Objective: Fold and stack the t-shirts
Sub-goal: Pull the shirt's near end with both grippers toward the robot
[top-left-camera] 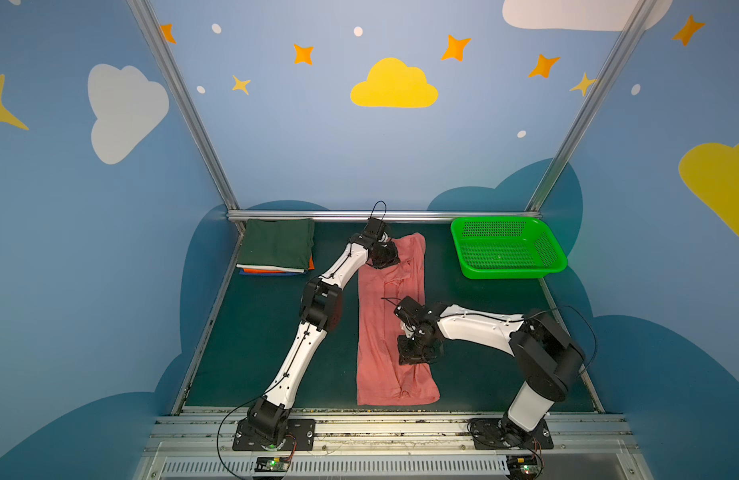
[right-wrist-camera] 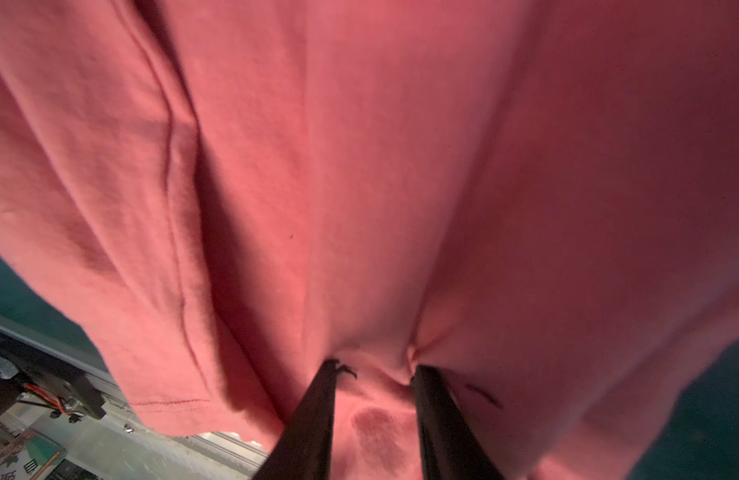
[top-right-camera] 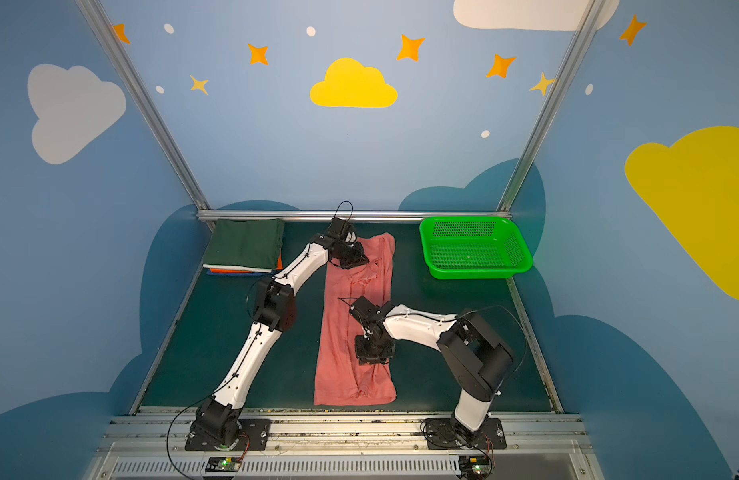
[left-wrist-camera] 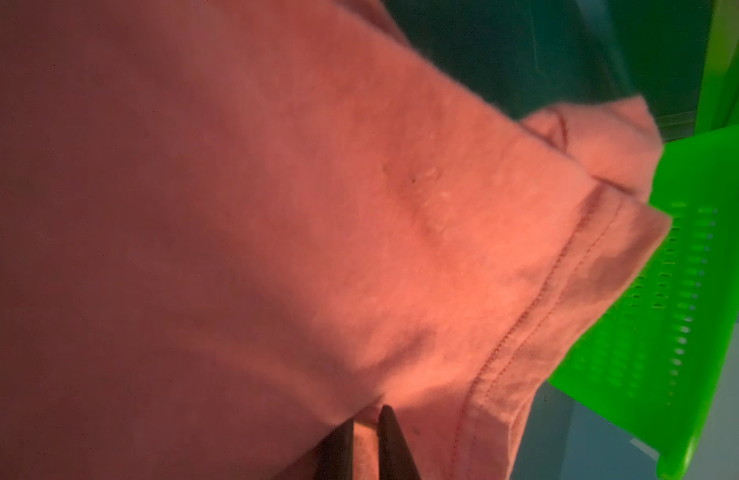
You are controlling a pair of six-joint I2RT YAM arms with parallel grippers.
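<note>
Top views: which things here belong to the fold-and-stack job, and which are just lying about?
Part of the job:
salmon-pink t-shirt, lying lengthwise mid-table, sides folded in
stack of folded t-shirts, dark green on top, far left corner

Just lying about:
green perforated basket, far right corner, apart from the shirts

Twin white-and-black arms on black base plates.

The left arm (top-left-camera: 298,353) and right arm (top-left-camera: 476,328) share one build: glossy white link shells dotted with small dark screws, joined by bulky matte black joint housings. Thin black cables run along the shells and loop free near wrist and base. Each foot sits on a flat black base plate (top-left-camera: 303,430) with silver bolts, beside a small circuit board (top-left-camera: 273,463) showing a green light and red-orange wires. The left tool (left-wrist-camera: 365,419) and right tool (right-wrist-camera: 376,365) have slim, black, tapered fingers.
</note>
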